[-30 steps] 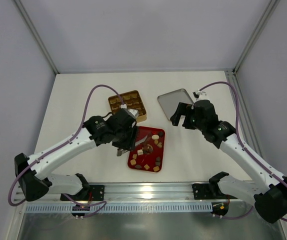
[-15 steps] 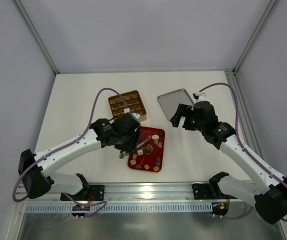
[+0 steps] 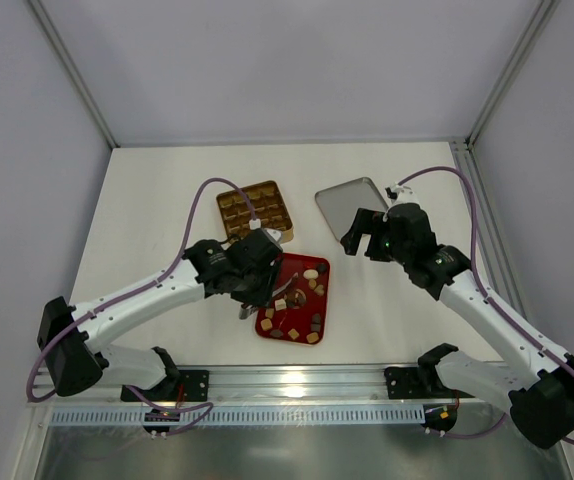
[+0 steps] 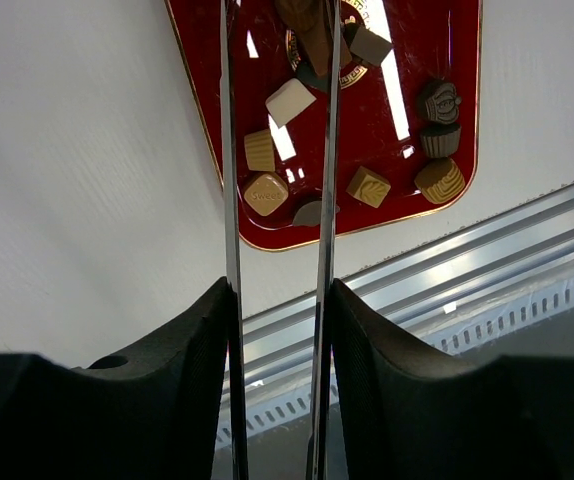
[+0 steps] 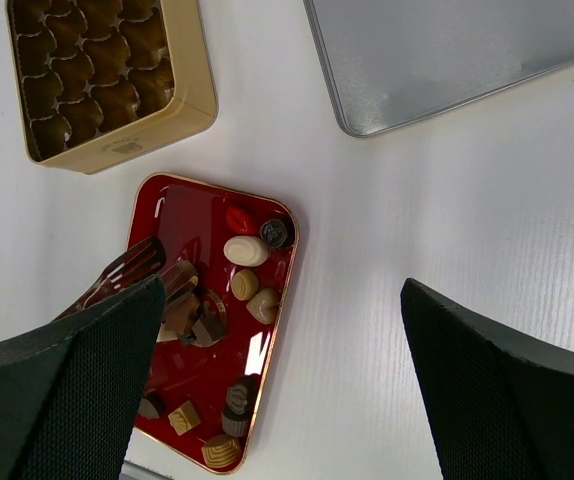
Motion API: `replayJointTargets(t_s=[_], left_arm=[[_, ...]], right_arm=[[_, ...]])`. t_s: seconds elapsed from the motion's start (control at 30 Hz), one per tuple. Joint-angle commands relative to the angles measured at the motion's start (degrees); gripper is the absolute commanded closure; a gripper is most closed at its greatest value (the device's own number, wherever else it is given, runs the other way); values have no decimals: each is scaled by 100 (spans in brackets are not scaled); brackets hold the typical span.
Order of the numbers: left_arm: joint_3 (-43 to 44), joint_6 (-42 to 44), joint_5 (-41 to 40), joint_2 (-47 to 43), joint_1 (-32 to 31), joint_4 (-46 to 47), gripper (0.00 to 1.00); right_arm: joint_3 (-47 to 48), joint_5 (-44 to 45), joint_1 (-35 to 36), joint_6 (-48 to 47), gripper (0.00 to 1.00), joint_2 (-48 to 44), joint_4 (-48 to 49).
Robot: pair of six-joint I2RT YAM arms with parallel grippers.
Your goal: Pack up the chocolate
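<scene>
Left gripper [image 4: 277, 292] is clamped on a pair of metal tongs [image 4: 229, 150]. You have the blades reaching over the red tray [image 4: 452, 60], standing a little apart, with a dark brown piece [image 4: 312, 35] between them near the tips. Whether it is pinched, cannot tell.

Chocolate pieces [image 5: 245, 250] in dark brown, tan and cream lie scattered in the tray.

Overhead, the gold box [image 5: 195, 105] sits at the tray's 11 o'clock, near but not touching. Its cells look brown; filled or not, cannot tell. The silver lid [image 5: 447, 50] lies at the tray's 1 o'clock.

Your right gripper [image 5: 282, 300] hangs above the table [image 3: 147, 200] by the lid's 6 o'clock edge, fingers spread wide, nothing between them.
</scene>
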Motion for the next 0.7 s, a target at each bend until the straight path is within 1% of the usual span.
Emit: replayJointTargets(t_s=[0.0, 0.67], left_arm=[[1, -69, -103, -10, -48, 203, 58], [-17, -69, -42, 96, -92, 255, 63]], right_arm=[[24, -27, 13, -32, 0, -89, 212], [-28, -10, 13, 3, 0, -71, 239]])
